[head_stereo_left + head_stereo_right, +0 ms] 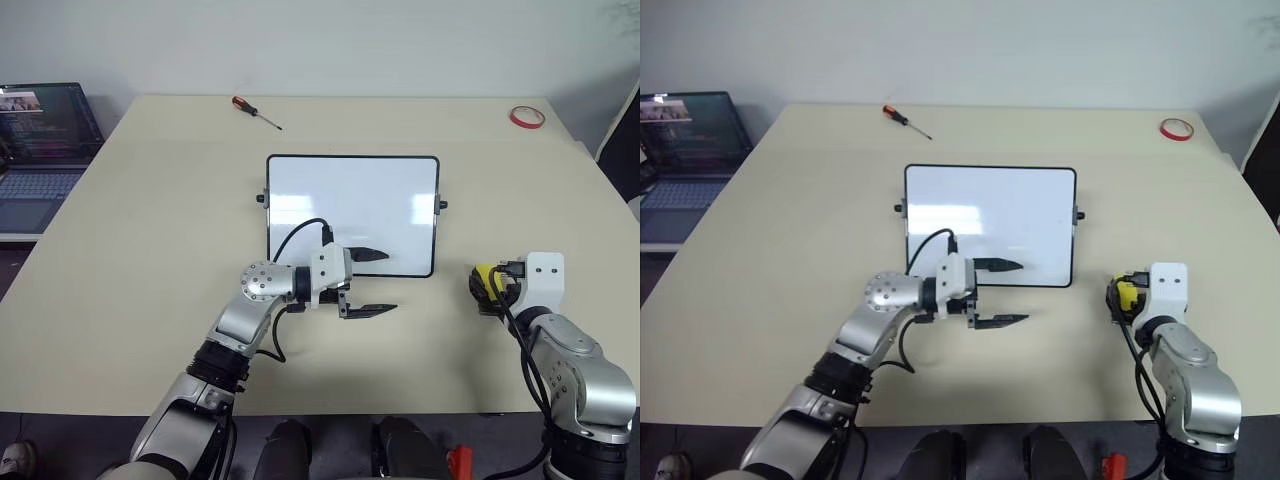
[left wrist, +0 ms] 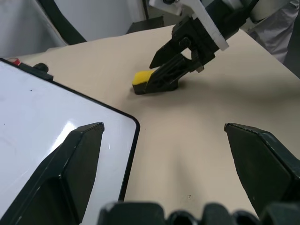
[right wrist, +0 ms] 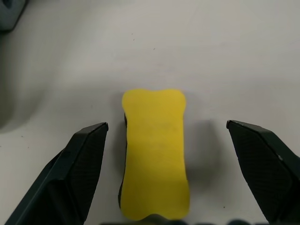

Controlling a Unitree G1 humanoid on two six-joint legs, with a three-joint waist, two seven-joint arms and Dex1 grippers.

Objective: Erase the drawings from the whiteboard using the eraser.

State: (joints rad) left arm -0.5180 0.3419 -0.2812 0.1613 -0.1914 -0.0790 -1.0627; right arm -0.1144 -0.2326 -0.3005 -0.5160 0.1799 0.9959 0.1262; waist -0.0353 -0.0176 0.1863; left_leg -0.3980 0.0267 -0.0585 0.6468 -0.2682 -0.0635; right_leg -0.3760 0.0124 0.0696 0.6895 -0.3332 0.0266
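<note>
On beige table (image 1: 150, 250), right of whiteboard (image 1: 352, 205), yellow eraser (image 3: 154, 150) lies between spread fingers of right gripper (image 3: 168, 154), untouched. Left gripper (image 1: 372, 282) open, straddling whiteboard's near edge. Whiteboard face blank; no readable writing anywhere.
</note>
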